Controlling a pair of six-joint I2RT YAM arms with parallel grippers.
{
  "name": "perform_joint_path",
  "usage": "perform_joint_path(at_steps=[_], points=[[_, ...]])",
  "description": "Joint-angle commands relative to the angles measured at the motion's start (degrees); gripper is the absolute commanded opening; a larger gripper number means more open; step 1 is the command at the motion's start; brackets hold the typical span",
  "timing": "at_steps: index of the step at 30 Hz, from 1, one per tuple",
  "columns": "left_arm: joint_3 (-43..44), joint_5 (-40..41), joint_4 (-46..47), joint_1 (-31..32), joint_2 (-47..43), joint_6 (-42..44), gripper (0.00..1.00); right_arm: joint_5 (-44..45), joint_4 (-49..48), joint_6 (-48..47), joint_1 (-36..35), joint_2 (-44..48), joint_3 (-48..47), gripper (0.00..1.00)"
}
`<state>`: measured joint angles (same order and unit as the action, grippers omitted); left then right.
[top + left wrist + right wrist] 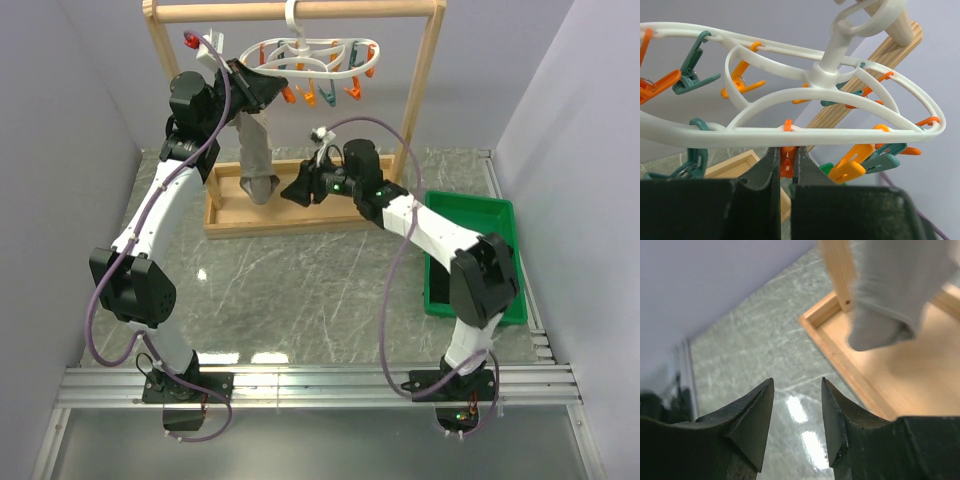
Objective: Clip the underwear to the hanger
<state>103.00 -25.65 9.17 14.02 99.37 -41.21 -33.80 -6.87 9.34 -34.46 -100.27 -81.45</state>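
The white hanger (322,52) hangs by its hook from the wooden rail, with orange and teal clothespins dangling; it fills the left wrist view (820,75). My left gripper (268,92) (786,151) is up at the hanger's left rim, shut on an orange clothespin (787,166). The grey-brown underwear (258,150) hangs straight down from just under that gripper; its top is hidden behind the fingers. My right gripper (294,192) (797,382) is open and empty, to the right of the underwear's lower end (890,295).
The tall wooden rack (424,90) stands on a wooden base tray (300,222) at the back of the marble table. A green bin (470,215) sits at the right, under my right arm. Grey walls close in on both sides.
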Motion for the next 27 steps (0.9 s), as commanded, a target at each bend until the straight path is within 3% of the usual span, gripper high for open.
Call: perform_joint_path(at_steps=[1, 6, 9, 18, 27], points=[[1.50, -0.63, 2.26, 0.13, -1.20, -0.45, 0.00, -5.28, -7.53, 18.92, 7.36, -6.67, -4.93, 0.50], [1.15, -1.24, 2.87, 0.13, -1.55, -1.06, 0.00, -11.54, -20.62, 40.88, 12.30, -21.35, -15.89, 0.57], [1.15, -1.95, 3.22, 0.13, -1.55, -2.20, 0.00, -11.46, -28.95, 49.07, 12.75, -27.60, -20.04, 0.60], [1.24, -5.37, 3.22, 0.13, -2.69, -4.75, 0.00, -8.92, -41.46, 60.34, 12.75, -39.38, -27.53, 0.63], [0.89, -8.10, 4.71, 0.13, -2.61, -7.39, 0.00, -6.28, -45.24, 65.01, 13.10, -45.36, -29.64, 0.65]])
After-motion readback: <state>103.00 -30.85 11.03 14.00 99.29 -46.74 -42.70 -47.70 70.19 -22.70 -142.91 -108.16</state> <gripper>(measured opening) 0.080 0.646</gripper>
